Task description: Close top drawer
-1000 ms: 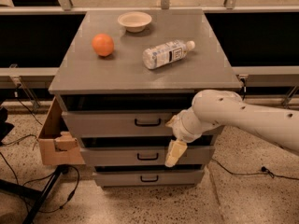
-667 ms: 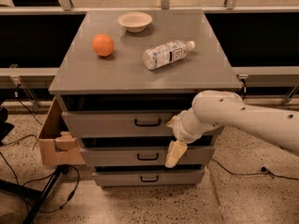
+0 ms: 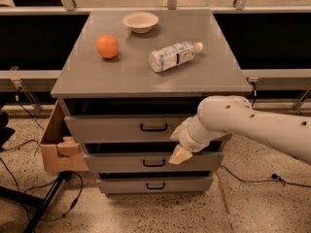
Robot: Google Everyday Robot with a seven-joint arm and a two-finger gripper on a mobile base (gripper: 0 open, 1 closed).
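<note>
The grey cabinet [image 3: 150, 76] has three wide drawers. The top drawer [image 3: 116, 128] stands slightly out, with a dark gap above its front and a small black bar handle [image 3: 154, 127]. Its inside is hidden. My gripper [image 3: 177, 144] is at the end of the white arm that reaches in from the right. It is just right of the handle, in front of the top drawer's right part and the gap below it. Its two cream fingers [image 3: 179, 156] are apart, one above the other, and hold nothing.
On the cabinet top lie an orange [image 3: 107, 46], a small white bowl [image 3: 140, 22] and a plastic bottle [image 3: 173, 56] on its side. A cardboard box [image 3: 57, 142] stands at the cabinet's left side. Cables and a stand leg [image 3: 46, 200] lie on the floor at left.
</note>
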